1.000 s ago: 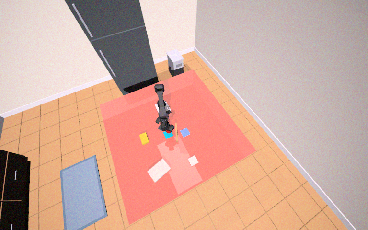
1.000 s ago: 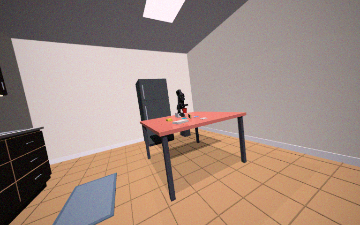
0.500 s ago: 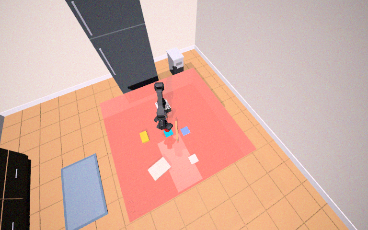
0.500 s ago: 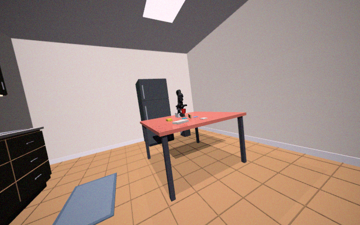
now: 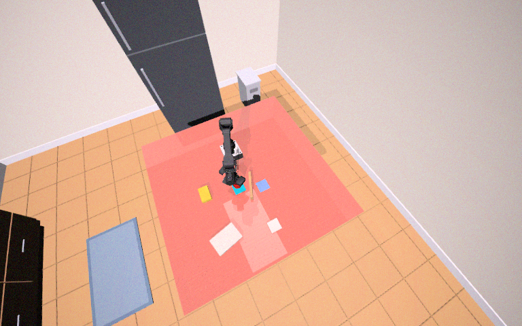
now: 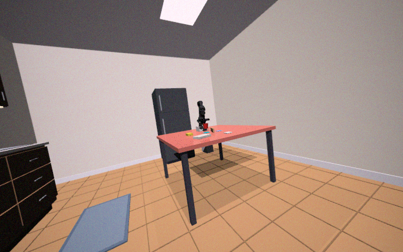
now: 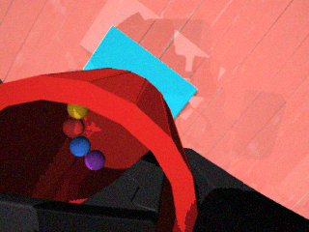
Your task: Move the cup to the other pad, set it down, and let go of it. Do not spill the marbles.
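Top view: a salmon-red tabletop (image 5: 304, 193) fills the middle of the frame. The black arm reaches down toward the centre, and its tool (image 5: 234, 182) sits over a bright cyan square pad (image 5: 238, 190), with the rim of a red open-topped cup (image 5: 238, 185) just showing beneath it. Just right of these stands a thin tan wooden bar (image 5: 250, 185), and right of that lies a pale blue square pad (image 5: 262, 185). A yellow block (image 5: 204, 193) lies to the left; two white flat pieces lie lower in the frame.

Exterior view: at centre frame, far away, the red cup (image 6: 205, 125) hangs in the tool above the tabletop (image 6: 253, 129). It appears raised rather than resting, though it is too small to be sure.

Wrist view: the cup (image 7: 135, 123) fills the lower left, its rim tilted toward the camera. The tool's dark fingers are clamped on the cup's wall. Inside the cup lie four marbles in a short line: yellow (image 7: 77, 111), red (image 7: 73, 128), blue (image 7: 80, 147) and purple (image 7: 95, 160). None are seen outside it. The cyan pad (image 7: 138, 68) shows beyond the rim, in the upper middle.

By these views the carry looks nearly finished, if the cyan pad is the goal: the cup is over it. Lowering, setting down and releasing remain.
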`<state>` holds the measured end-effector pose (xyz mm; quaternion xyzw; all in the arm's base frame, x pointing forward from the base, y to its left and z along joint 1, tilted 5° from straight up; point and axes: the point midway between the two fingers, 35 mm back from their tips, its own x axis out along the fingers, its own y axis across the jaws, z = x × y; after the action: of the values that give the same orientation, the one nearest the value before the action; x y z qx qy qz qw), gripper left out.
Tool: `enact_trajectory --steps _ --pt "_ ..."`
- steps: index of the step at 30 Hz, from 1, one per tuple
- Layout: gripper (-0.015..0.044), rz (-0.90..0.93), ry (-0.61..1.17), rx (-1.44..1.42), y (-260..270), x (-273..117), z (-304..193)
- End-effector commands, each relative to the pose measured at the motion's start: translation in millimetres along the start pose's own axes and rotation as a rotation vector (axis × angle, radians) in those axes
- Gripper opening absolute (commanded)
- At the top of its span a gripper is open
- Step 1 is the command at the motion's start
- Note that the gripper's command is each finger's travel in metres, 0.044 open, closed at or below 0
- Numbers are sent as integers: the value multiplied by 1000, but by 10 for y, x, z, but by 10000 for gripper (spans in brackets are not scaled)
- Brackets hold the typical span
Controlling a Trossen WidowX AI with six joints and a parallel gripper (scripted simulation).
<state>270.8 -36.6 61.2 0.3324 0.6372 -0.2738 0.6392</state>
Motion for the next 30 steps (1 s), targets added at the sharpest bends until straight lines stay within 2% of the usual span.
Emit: enact_trajectory --steps 1,30 --pt "0 -3 8 -2 -12 92 -18" --pt "0 -3 9 -2 -35 537 -36"
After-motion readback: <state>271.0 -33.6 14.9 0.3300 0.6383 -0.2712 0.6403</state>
